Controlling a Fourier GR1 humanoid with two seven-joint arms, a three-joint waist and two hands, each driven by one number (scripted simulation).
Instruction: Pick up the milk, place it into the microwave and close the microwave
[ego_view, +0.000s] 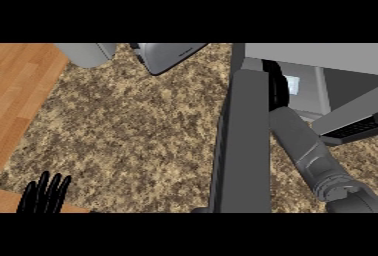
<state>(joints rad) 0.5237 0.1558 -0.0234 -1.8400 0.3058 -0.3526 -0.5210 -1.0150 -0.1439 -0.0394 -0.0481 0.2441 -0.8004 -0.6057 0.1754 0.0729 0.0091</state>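
Left robot hand (44, 195): all black, slim tapered fingers, glossy highlights along their length, no markings visible. Right forearm (306, 150): grey smooth cylindrical shell with faint seam lines, widening into a darker grey ribbed collar and rounded joint housing near the lower edge. Right robot hand (276, 82) shows only as a black shape at the forearm's far end; details can't be made out.

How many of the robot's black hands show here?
2: the left robot hand, black, fingers straight up, rests at the lower left over the speckled stone counter. The right grey forearm reaches into the grey microwave; its black hand partly shows.
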